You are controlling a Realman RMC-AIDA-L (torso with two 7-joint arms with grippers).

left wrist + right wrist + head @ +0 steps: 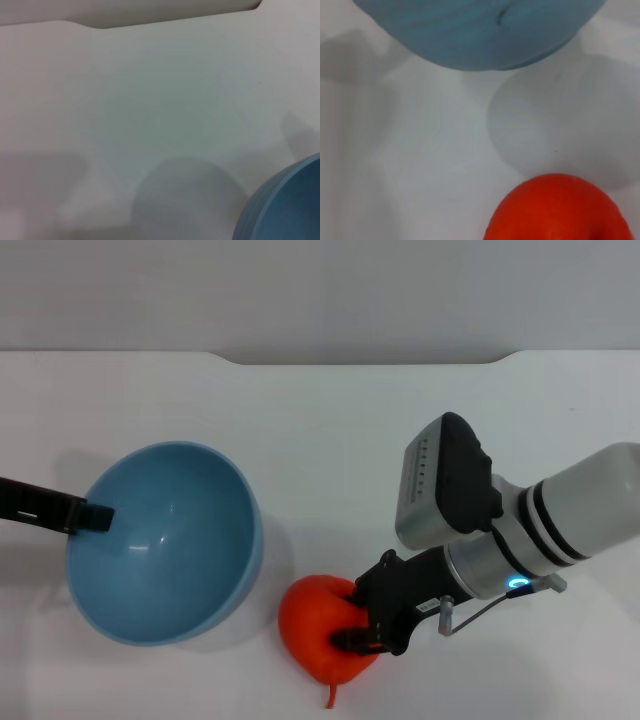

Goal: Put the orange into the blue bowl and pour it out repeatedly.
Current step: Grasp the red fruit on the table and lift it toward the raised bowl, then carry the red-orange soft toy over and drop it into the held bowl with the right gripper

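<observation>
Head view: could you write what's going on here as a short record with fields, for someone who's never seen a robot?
Surface: white table
Fruit: small, lumpy red-orange orange, on the table beside the bowl, not in it
Bowl: round, deep, glossy light-blue bowl, empty, tilted towards the orange
Right gripper: closed around the orange's side
Left gripper: at the bowl's rim on the robot's left; it is closed on the rim
Task stage: orange not yet in the bowl

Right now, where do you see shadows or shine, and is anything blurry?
Head view: the blue bowl carries pale glints inside and throws a soft shadow on the table. Left wrist view: a faint round shadow beside the bowl's blurred edge. Right wrist view: the orange and the bowl look soft, out of focus.
</observation>
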